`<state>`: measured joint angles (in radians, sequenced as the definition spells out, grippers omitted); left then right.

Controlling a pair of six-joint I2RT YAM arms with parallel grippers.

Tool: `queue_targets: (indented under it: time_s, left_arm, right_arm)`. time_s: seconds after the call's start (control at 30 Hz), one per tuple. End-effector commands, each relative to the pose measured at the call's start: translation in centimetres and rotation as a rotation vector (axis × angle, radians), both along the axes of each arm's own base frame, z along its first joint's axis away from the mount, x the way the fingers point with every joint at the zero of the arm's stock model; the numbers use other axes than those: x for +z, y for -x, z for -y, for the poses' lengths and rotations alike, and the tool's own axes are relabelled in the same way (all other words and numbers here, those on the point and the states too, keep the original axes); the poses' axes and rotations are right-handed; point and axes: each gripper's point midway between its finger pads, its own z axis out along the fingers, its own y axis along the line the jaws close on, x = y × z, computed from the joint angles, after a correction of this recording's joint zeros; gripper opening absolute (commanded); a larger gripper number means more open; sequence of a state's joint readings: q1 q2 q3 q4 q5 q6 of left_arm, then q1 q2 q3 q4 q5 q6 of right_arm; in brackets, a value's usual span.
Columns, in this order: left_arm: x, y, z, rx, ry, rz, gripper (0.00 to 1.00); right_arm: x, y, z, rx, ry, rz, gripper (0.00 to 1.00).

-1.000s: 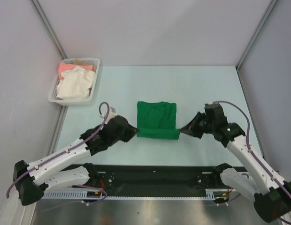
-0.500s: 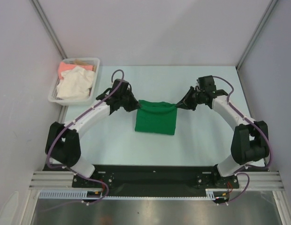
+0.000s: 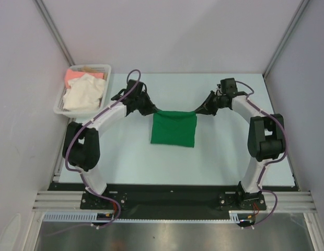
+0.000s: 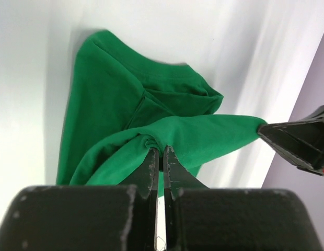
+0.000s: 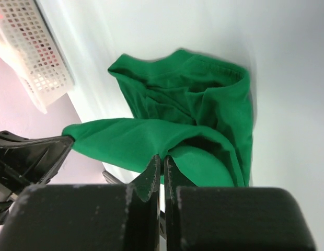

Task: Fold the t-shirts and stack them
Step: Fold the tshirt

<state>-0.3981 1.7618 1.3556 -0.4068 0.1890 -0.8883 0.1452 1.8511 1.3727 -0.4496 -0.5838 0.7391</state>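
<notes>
A: Both grippers on the green t-shirt (image 3: pixel 173 129)?
B: Yes, left gripper (image 3: pixel 151 111) is clenched on its far-left corner and right gripper (image 3: pixel 199 110) on its far-right corner. Wrist views show each pair of jaws pinched tight on a fold of green cloth.
A: Where's the shirt?
B: Middle of the table (image 3: pixel 224 151), folded to a rough rectangle. Far edge runs taut between the two grippers. In the wrist views the held layer arches above the layers under it. Near part lies flat.
A: Other shirts?
B: Two. The cream-white t-shirt (image 3: pixel 82 94) is heaped in the white basket (image 3: pixel 91 67) at the far-left table corner. The salmon-pink t-shirt (image 3: pixel 74 75) shows at the basket's far end, partly under it. Both are well apart from the green one.
</notes>
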Motion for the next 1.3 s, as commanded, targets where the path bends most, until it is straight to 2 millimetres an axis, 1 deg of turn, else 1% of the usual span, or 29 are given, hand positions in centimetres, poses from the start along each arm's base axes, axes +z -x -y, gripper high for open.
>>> queue_targets:
  time_s: [0.0,0.07,0.1,0.13,0.23,0.37,0.4,0.47,0.5,0.53,0.57,0.6,0.63,0.67,0.7,0.73,0.77,0.8,0.87,0.9,0.93,0.97,1.0,1.03,1.07,1.1,1.13,1.2,1.27]
  left_arm:
    - [1.3,-1.9,-0.8,0.012,-0.01,0.068,0.0]
    - [0.8,-2.3,-0.4,-0.008,0.017,0.047,0.0]
    - [-0.5,-2.4,-0.1,-0.017,0.017,0.009,0.01]
    - [-0.2,-2.7,0.5,-0.042,0.038,0.013,0.0]
    - [-1.3,-3.4,0.8,-0.049,0.029,-0.019,0.01]
    - [-2.6,-4.8,-0.2,-0.023,-0.012,-0.009,0.11]
    - [-3.4,-4.8,-0.7,-0.02,-0.04,-0.033,0.11]
    - [-3.7,-7.3,-2.5,0.004,-0.157,0.002,0.14]
    - [-2.3,-8.4,-3.3,-0.026,-0.236,0.053,0.22]
    - [-2.3,-8.9,-3.7,-0.037,-0.28,0.059,0.31]
    - [-1.8,-8.9,-4.5,-0.04,-0.337,0.049,0.3]
    - [0.1,-9.4,-5.2,-0.051,-0.408,0.097,0.32]
    - [0.6,-8.7,-4.6,-0.081,-0.435,0.12,0.4]
    - [3.6,-8.2,-4.4,-0.086,-0.424,0.196,0.43]
    - [2.6,-6.9,-4.2,-0.123,-0.42,0.188,0.48]
    - [3.6,-6.5,-3.7,-0.138,-0.396,0.22,0.66]
    - [4.8,-5.7,-3.7,-0.15,-0.375,0.236,0.65]
    - [4.0,-4.3,-3.3,-0.188,-0.352,0.215,0.63]
    - [6.1,-3.5,-1.4,-0.251,-0.249,0.314,0.55]
    - [4.3,-2.2,-1.0,-0.287,-0.222,0.284,0.51]
    - [4.2,-1.2,0.0,-0.333,-0.156,0.275,0.44]
    - [4.3,-1.3,0.8,-0.349,-0.109,0.302,0.39]
    - [2.8,-0.3,1.3,-0.367,-0.061,0.253,0.35]
    - [2.4,0.0,1.9,-0.382,-0.02,0.249,0.27]
    - [2.5,-0.5,2.4,-0.376,0.008,0.274,0.25]
    - [1.0,-0.2,2.7,-0.373,0.037,0.249,0.24]
    - [0.6,-0.4,2.9,-0.371,0.049,0.254,0.23]
    - [-0.4,-1.3,2.6,-0.36,0.01,0.253,0.22]
    - [-1.8,-2.1,1.7,-0.341,-0.07,0.217,0.14]
  right_arm:
    - [1.6,-1.6,-0.5,0.034,-0.04,0.06,0.0]
    - [1.3,-2.0,-0.5,0.032,-0.044,0.058,0.0]
    - [1.0,-2.0,-0.5,0.029,-0.043,0.05,0.0]
    - [0.9,-2.2,-0.6,0.025,-0.046,0.046,0.0]
    - [0.1,-2.4,-0.6,0.019,-0.047,0.024,0.0]
    - [-1.2,-3.7,-0.4,0.002,-0.023,0.014,0.0]
    - [-1.8,-4.0,0.1,-0.014,-0.001,0.001,0.08]
    - [-1.7,-5.7,0.9,-0.021,0.012,0.034,0.18]
    - [-2.9,-6.7,2.2,-0.043,0.048,0.027,0.3]
    - [-3.1,-7.4,3.1,-0.048,0.081,0.027,0.36]
    - [-4.0,-6.4,4.0,-0.002,0.141,-0.014,0.41]
    - [-2.0,-7.8,4.4,0.01,0.173,0.04,0.51]
    - [-1.8,-7.5,4.8,0.031,0.234,0.051,0.55]
    - [-1.3,-6.6,4.6,0.064,0.262,0.048,0.59]
    - [-1.2,-6.0,4.7,0.108,0.299,0.075,0.64]
    - [0.4,-5.3,4.6,0.123,0.32,0.113,0.67]
    - [0.8,-4.5,3.6,0.161,0.33,0.146,0.68]
    - [1.5,-3.9,3.0,0.192,0.336,0.189,0.68]
    - [2.6,-1.5,0.2,0.262,0.261,0.256,0.64]
    - [2.5,-0.6,-0.8,0.282,0.23,0.259,0.56]
    - [2.1,0.0,-2.0,0.277,0.167,0.271,0.54]
    - [1.6,0.5,-2.8,0.285,0.115,0.264,0.53]
    - [1.7,1.1,-3.8,0.305,0.041,0.26,0.44]
    - [1.9,0.3,-4.5,0.271,-0.019,0.277,0.35]
    - [-0.4,0.9,-4.7,0.268,-0.049,0.225,0.27]
    - [-0.7,1.1,-5.3,0.283,-0.112,0.21,0.15]
    - [-0.9,0.3,-5.6,0.269,-0.147,0.222,0.1]
    - [-2.7,-0.6,-5.0,0.245,-0.155,0.201,0.08]
    - [-4.0,-1.1,-4.3,0.245,-0.146,0.171,0.08]
